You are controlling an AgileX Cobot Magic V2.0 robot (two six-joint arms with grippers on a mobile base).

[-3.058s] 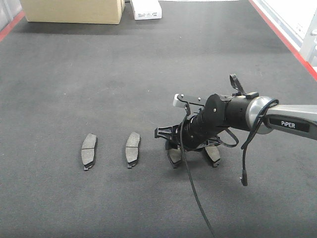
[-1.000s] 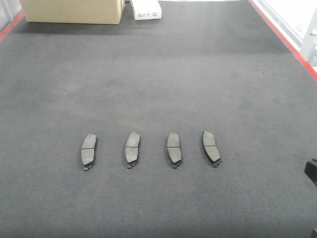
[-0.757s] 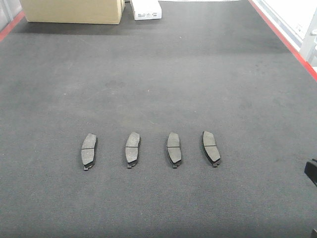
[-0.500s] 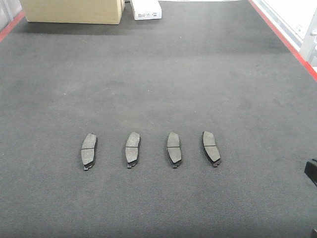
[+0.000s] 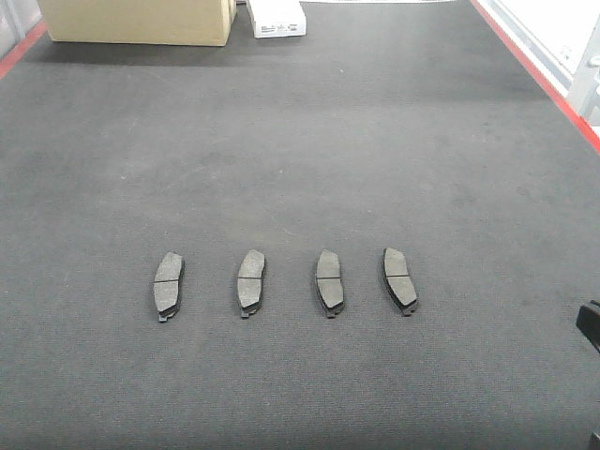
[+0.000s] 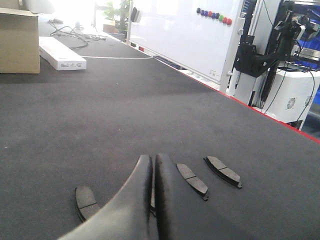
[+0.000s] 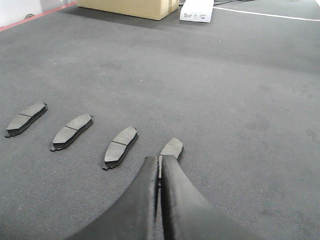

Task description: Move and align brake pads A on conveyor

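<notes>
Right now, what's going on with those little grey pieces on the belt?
Four brake pads lie in an evenly spaced row on the dark felt conveyor. Nothing is holding them at this moment. The left gripper and the right gripper are both shut and empty, hanging just short of the row. The far-right pad leans slightly off from the others. A cardboard box and a white box sit at the far end.

- I see four brake pads [image 5: 169, 285] [image 5: 251, 280] [image 5: 329, 280] [image 5: 399, 279] lying side by side, apart, in one row on the conveyor [image 5: 300, 150].
- Far behind them, a cardboard box [image 5: 139, 21] sits left of a flat carton [image 5: 277, 18].
</notes>
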